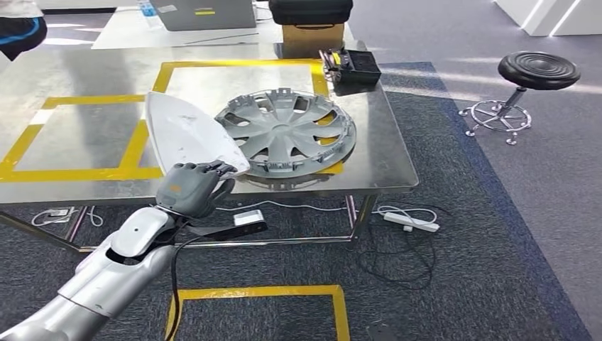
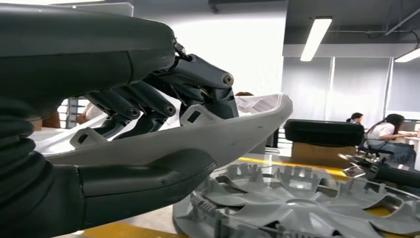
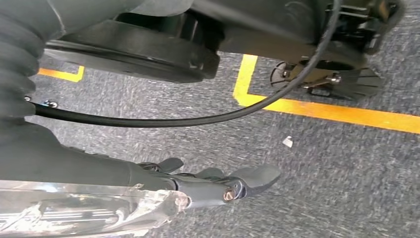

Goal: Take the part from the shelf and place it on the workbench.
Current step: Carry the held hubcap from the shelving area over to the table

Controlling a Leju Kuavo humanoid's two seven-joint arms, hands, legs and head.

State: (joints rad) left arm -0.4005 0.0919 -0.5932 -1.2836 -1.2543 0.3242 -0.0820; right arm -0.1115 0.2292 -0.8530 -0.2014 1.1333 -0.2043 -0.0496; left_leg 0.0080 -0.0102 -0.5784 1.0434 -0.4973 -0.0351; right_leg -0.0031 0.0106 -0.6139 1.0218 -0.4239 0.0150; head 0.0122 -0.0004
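White part (image 1: pixel 186 131) gripped by left robot hand (image 1: pixel 190 189); above workbench (image 1: pixel 78 78); beside hubcap (image 1: pixel 287 133)

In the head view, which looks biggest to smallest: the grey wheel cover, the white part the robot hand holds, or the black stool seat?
1. Grey wheel cover.
2. White part, held by the left robot hand; nearly as big.
3. Black stool seat, though it stands farther away.

A grey wheel cover (image 1: pixel 287 133) lies flat by the yellow tape (image 1: pixel 85 172), with a black device (image 1: pixel 351 66) near the far edge. On the carpet stand a black stool (image 1: pixel 529 78) and a white power strip (image 1: pixel 410 222)
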